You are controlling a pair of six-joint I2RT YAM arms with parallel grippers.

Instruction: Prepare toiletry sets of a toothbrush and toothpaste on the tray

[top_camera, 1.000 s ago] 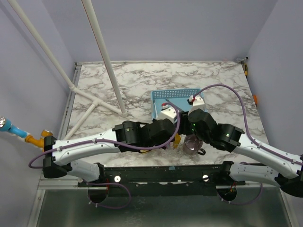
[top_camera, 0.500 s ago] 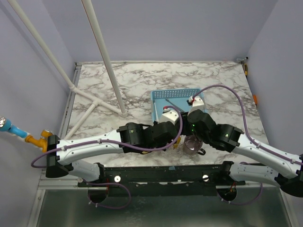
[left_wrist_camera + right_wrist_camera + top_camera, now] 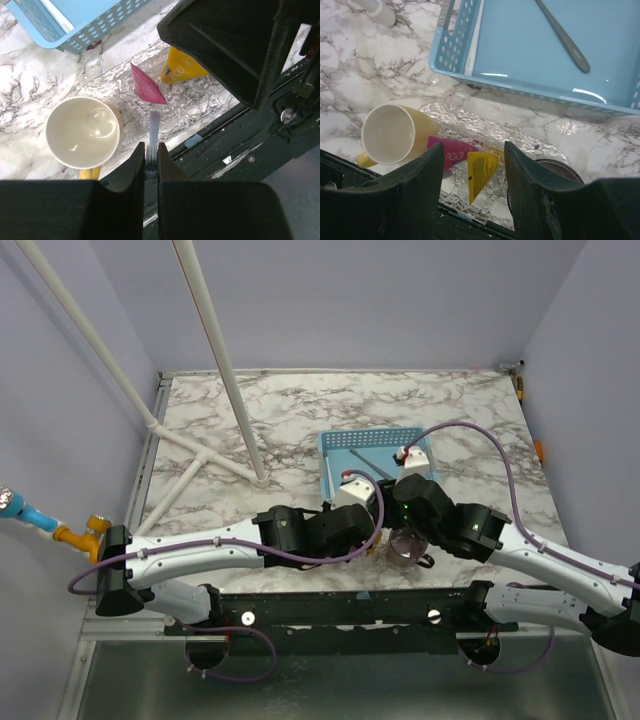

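Down at the near edge of the table, the left gripper (image 3: 151,152) is pinched shut on the pale blue toothbrush (image 3: 154,125), gripping near one end w/ the rest poking out over the clear crinkly tray (image 3: 200,105). Right gripper (image 3: 473,160) hangs half open w/ nothing in it, right above the pink tube (image 3: 456,153) & yellow tube (image 3: 480,172), both lying on that tray. Grey toothbrush (image 3: 564,36) is off in the blue basket (image 3: 451,55). Yellow mug (image 3: 82,132) sits just beside the tray. Imo the brush is light, stiff, skinny, prob slick plastic, so an end pinch could let it swivel; mid-handle is safer. Tubes look soft & squishy, so grab across the flat body, gently.
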